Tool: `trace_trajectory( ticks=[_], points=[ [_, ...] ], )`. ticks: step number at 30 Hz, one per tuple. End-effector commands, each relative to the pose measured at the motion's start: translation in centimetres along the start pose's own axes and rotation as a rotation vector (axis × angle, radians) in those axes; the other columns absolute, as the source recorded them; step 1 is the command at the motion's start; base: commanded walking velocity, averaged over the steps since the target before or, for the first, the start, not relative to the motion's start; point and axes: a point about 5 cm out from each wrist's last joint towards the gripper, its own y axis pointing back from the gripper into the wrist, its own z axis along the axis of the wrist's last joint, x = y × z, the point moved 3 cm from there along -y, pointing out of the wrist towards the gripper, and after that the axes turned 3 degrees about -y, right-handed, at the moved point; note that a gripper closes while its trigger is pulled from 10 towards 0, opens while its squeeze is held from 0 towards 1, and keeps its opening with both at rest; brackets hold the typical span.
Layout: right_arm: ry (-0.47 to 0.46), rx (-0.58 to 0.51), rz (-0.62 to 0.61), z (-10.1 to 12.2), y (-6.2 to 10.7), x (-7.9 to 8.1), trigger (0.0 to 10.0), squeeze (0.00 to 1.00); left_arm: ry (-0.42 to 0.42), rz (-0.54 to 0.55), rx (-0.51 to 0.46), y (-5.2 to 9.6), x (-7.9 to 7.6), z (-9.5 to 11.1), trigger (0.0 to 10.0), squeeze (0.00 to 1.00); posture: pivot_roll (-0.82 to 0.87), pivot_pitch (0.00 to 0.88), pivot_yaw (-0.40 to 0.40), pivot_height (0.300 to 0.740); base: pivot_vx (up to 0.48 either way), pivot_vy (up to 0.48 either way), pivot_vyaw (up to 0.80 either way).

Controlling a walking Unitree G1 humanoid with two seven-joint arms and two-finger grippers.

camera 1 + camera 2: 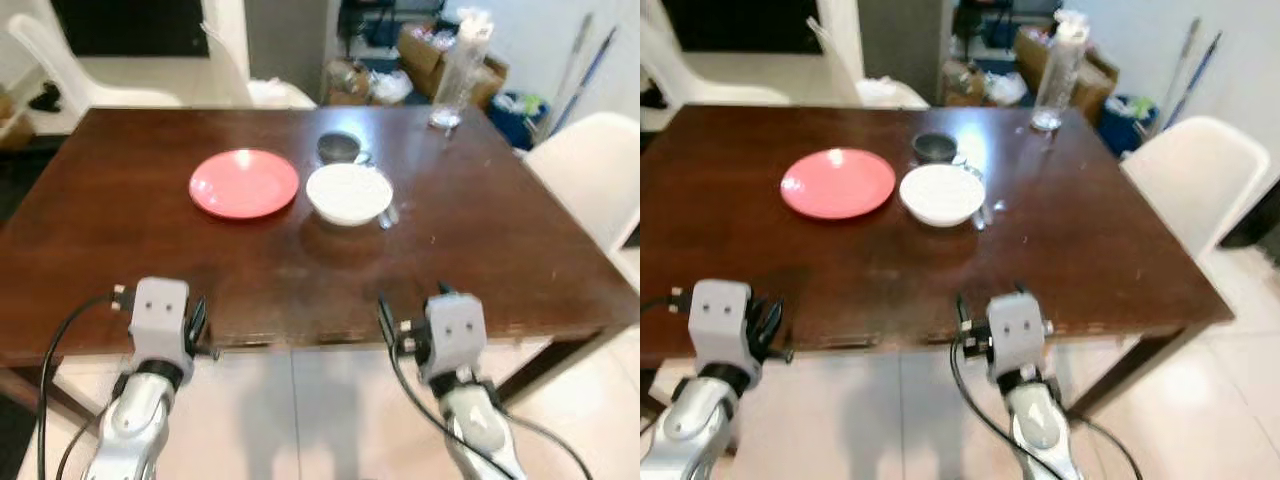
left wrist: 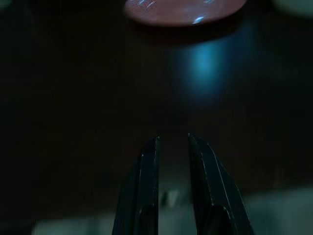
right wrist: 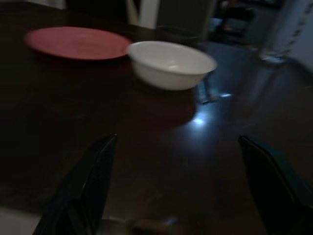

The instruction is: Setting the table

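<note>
I'm at the near edge of the dark wood counter (image 1: 150, 230) w/ both arms up and moving, nothing gripped. Left end effector (image 2: 173, 147) has its fingers nearly together, just a slim gap, empty; right end effector (image 3: 178, 161) is spread wide, also empty, aimed toward the white bowl (image 1: 348, 193). Task items sit mid-counter, well apart from both arms: pink plate (image 1: 244, 183) to the left, white bowl just beside it on the right, rims near each other, can't tell if touching. A small dark cup (image 1: 338, 147) sits right behind the bowl, and something shiny, prob cutlery (image 1: 385, 213), lies against the bowl's right side, too blurry to ID. Clear bottle (image 1: 457, 72) stands at the far edge, white chair (image 1: 590, 170) off to my right. Risks as I judge them: bowl is smooth and rounded, so a wide right grasp on its rim could slip or tip it into the plate; reaching over it could knock the cup; dragging the bowl may sweep the cutlery along. Left end effector needs opening before any plate pickup, else it just shoves the plate. Long reach too, so leaning in may bump the counter edge.
</note>
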Motion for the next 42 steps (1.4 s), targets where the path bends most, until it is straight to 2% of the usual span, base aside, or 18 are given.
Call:
trace_trajectory(
  ticks=[1,34,40,42],
  points=[
    [0.013,0.020,0.000,-0.5,0.4,-0.2,10.0,0.00,-0.002,-0.001,0.012,0.1,-0.1,-0.3,10.0,0.00,-0.03,0.042,0.053,0.740,0.000,0.000,0.00],
    [0.018,0.031,0.005,-0.8,0.6,-0.2,10.0,0.00,-0.010,-0.007,0.025,0.2,-0.1,-0.7,10.0,0.00,-0.03,0.040,0.052,0.740,0.000,0.000,0.00],
    [0.023,0.064,0.017,-1.6,1.3,-0.4,10.0,0.00,-0.030,-0.006,0.035,0.5,0.6,-1.1,10.0,0.00,-0.03,0.042,0.049,0.740,0.000,0.000,0.00],
    [0.041,0.076,0.009,-1.7,2.0,-1.0,10.0,0.00,-0.060,-0.042,0.030,0.8,1.0,-1.2,10.0,0.00,-0.03,0.046,0.049,0.740,0.000,0.000,0.00]
  ],
)
